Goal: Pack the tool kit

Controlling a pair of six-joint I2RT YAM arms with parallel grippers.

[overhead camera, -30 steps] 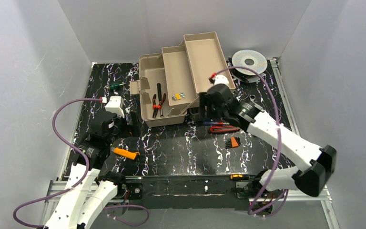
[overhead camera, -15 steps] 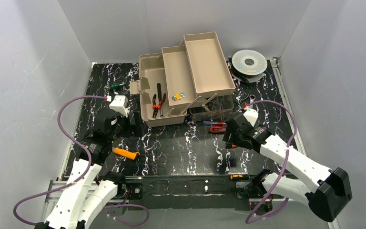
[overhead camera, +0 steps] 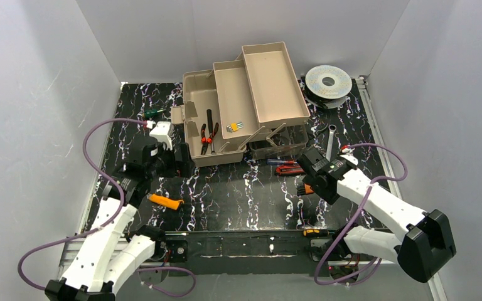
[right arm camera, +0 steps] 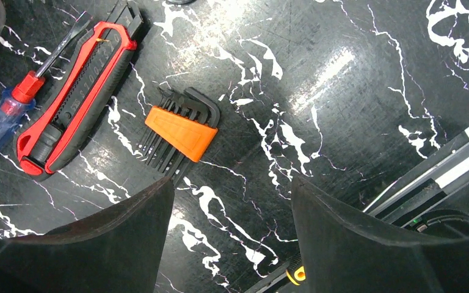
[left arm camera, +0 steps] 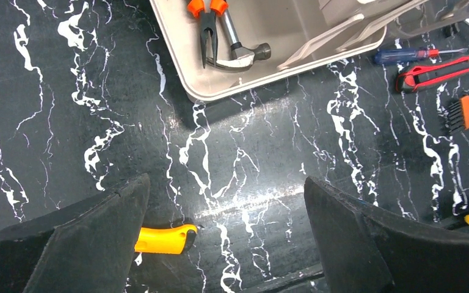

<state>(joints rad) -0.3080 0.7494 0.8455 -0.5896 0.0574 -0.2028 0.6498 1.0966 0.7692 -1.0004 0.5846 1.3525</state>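
The taupe toolbox (overhead camera: 276,81) stands open at the back, its beige trays fanned out; the wall of its base also shows in the left wrist view (left arm camera: 293,36). Orange-handled pliers (overhead camera: 208,135) and a hammer (left arm camera: 238,52) lie in its base. A red utility knife (right arm camera: 76,97), a blue screwdriver (right arm camera: 0,119) and an orange hex key set (right arm camera: 180,131) lie in front of the box. My right gripper (right arm camera: 232,183) is open and empty just above the table beside the hex key set. My left gripper (left arm camera: 225,183) is open and empty near the box's front left corner. A yellow-orange handled tool (left arm camera: 162,239) lies by its left finger.
A round silver wire spool (overhead camera: 328,80) sits at the back right. A silver wrench (overhead camera: 330,138) lies right of the box and a green screwdriver (overhead camera: 154,113) left of it. A yellow and black tool (overhead camera: 314,232) lies on the front rail. Grey walls enclose the table.
My right arm has drawn back from the toolbox front and come down over the hex key set. My left gripper has barely moved near the box's left corner.
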